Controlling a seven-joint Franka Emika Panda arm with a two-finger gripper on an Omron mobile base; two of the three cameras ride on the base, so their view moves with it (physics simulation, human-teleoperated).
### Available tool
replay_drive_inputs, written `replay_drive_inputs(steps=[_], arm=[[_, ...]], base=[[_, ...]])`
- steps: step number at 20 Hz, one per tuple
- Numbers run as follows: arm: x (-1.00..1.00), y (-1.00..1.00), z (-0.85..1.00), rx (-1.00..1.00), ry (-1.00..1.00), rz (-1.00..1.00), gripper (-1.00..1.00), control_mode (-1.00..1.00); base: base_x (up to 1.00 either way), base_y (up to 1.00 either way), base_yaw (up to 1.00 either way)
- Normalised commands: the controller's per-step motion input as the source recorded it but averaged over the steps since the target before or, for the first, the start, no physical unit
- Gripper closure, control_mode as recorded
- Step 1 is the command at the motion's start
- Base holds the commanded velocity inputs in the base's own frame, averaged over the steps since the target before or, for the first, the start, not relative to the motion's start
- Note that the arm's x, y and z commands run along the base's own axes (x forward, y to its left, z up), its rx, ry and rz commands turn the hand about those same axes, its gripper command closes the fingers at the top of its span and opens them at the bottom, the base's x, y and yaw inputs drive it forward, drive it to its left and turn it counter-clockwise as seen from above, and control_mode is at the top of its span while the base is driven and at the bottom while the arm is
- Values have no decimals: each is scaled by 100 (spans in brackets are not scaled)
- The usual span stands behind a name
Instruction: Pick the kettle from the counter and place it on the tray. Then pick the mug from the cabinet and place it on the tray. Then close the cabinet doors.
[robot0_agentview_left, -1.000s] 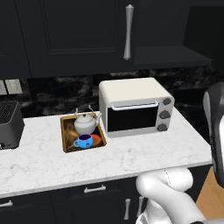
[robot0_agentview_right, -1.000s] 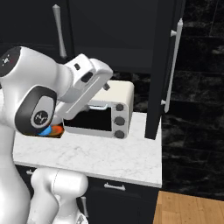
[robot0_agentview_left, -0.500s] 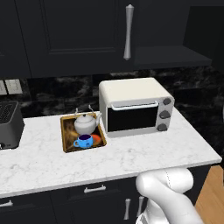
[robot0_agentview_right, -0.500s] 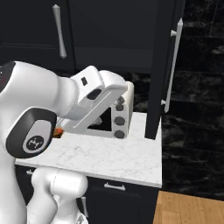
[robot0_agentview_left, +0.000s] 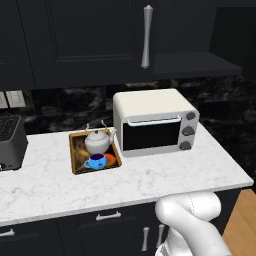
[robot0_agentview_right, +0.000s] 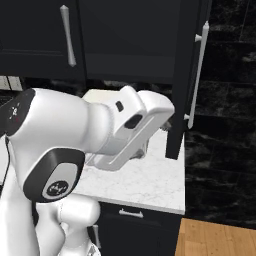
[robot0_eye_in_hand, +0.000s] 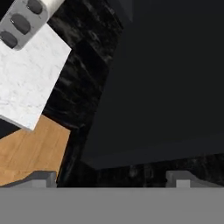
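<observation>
The tray (robot0_agentview_left: 75, 152) lies on the counter (robot0_agentview_left: 150, 180), left of a toaster oven. On it stand the silver-white kettle (robot0_agentview_left: 97, 141) and, in front of that, the blue mug (robot0_agentview_left: 96, 161). The cabinet (robot0_agentview_left: 195, 45) above has its left door (robot0_agentview_left: 95, 35) shut. Its right door (robot0_agentview_right: 186, 65) stands swung out, with its long silver handle (robot0_agentview_right: 198, 70) facing right. My arm (robot0_agentview_right: 125, 130) stretches toward that open door. My gripper (robot0_eye_in_hand: 111, 179) is open, with nothing between its fingertips (robot0_eye_in_hand: 43, 177), and faces a dark door panel (robot0_eye_in_hand: 166, 87).
A cream toaster oven (robot0_agentview_left: 155, 122) stands right of the tray, under the cabinet. A dark toaster (robot0_agentview_left: 10, 142) sits at the counter's left end. The counter ends at the right (robot0_eye_in_hand: 26, 92) above wooden floor (robot0_eye_in_hand: 30, 148). Black marble wall (robot0_agentview_right: 225, 125) lies beyond the open door.
My arm has swung right toward the open door, leaving the left base view. Kettle, mug and tray have not moved.
</observation>
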Motion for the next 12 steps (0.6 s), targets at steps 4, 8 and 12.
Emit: replay_drive_inputs(steps=[4, 8, 12], arm=[[-14, -62, 0, -11, 4, 0, -100, -100], [-19, -32, -7, -21, 1, -8, -100, -100], [15, -43, 0, -11, 5, -13, -100, -100]], base=[[0, 0, 0], [0, 0, 0], [0, 0, 0]])
